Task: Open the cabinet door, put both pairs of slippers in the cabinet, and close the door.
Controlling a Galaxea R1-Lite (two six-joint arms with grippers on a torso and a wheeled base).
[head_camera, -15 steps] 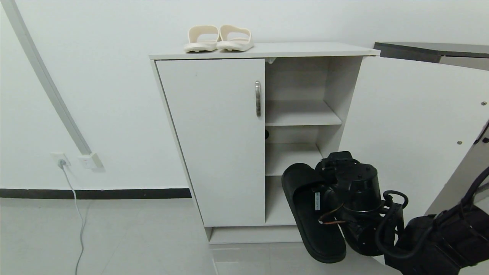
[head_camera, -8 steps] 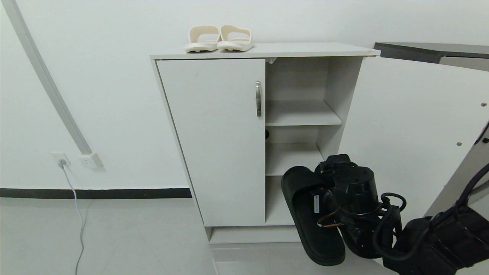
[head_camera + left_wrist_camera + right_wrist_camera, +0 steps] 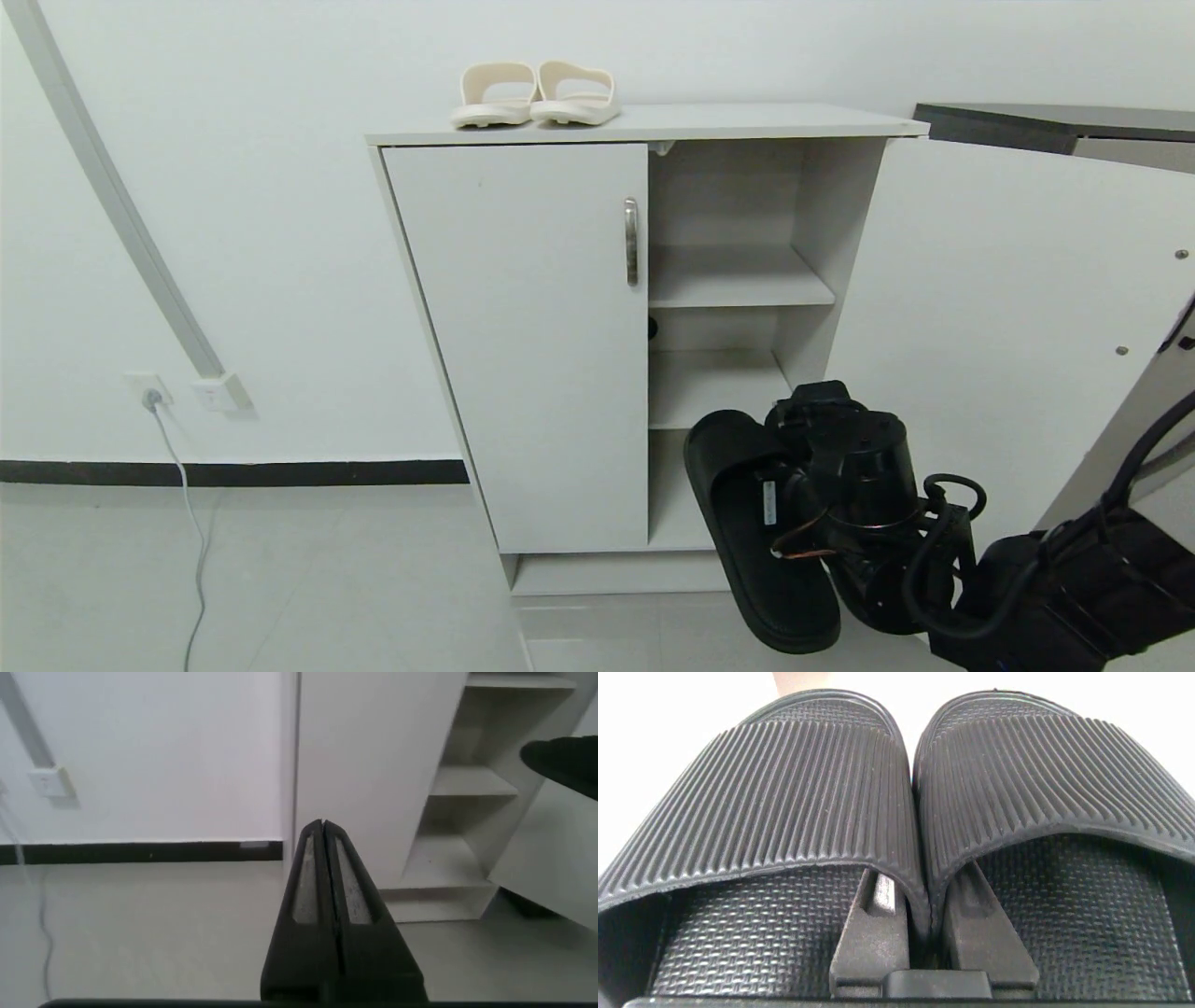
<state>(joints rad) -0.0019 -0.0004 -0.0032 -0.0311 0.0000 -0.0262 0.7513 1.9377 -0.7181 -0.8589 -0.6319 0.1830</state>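
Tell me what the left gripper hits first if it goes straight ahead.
Probably the cabinet's closed door, near its edge by the wall; the left gripper is far off, depth unclear.

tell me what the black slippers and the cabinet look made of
The black slippers: probably moulded rubber or foam, matte; ribbed straps and a pebbled footbed suggest it. The cabinet: likely laminated board, smooth matte white, with flat thin panels. Its handle: seemingly brushed metal, grey with a sheen.

Right tool (image 3: pixel 926 924) pinches black slippers (image 3: pixel 813 793); left tool (image 3: pixel 322 833) closed.
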